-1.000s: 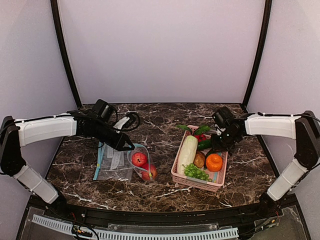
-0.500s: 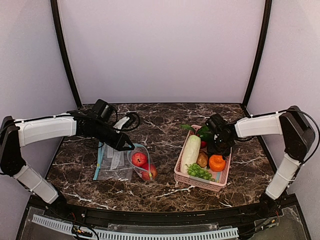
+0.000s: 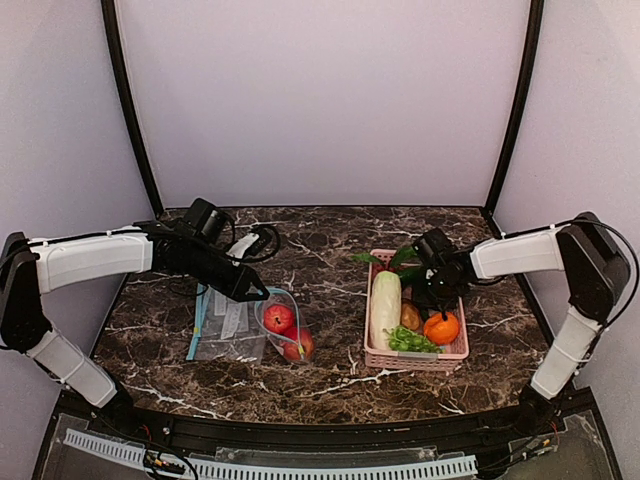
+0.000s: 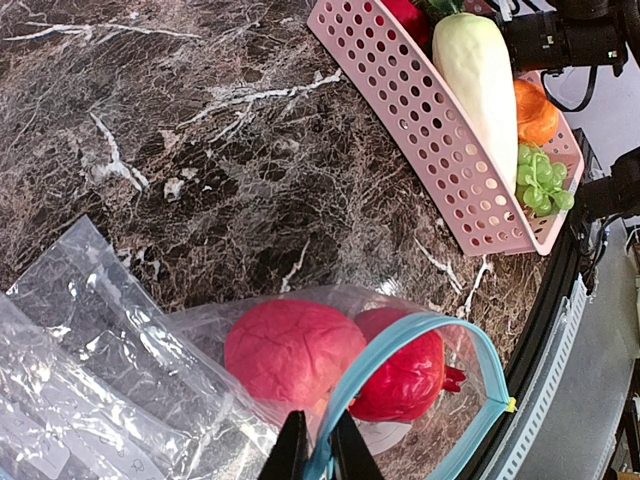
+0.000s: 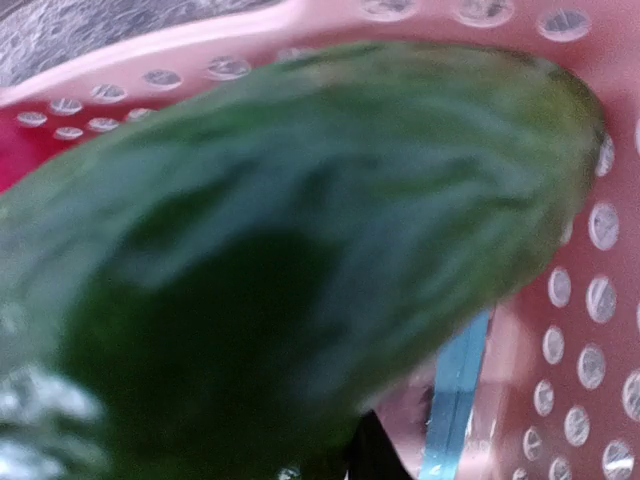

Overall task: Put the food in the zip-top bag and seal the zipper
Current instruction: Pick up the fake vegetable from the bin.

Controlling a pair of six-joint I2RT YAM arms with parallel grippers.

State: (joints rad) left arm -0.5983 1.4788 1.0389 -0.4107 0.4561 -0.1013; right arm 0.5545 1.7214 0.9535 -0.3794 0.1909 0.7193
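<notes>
1. two round red-pink fruits (image 4: pixel 290 350) lie inside the flat clear plastic zip-top bag (image 4: pixel 90 320).
2. the left gripper (image 4: pixel 318 455) is clenched on its light blue zipper strip (image 4: pixel 430 320).
3. the slim dark green cucumber (image 5: pixel 300 220) lies in the pink perforated basket (image 4: pixel 420 110), at the right gripper (image 3: pixel 432 292); i cannot tell its grip.

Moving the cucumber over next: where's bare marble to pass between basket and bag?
Bare marble runs between the zip-top bag and pink basket, and behind both to the back wall. Crowded: spare bags and left tool at the bag's left.

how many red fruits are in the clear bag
2: rear fruit and front fruit side by side in the bag; it is clear, so none seems hidden.
</notes>
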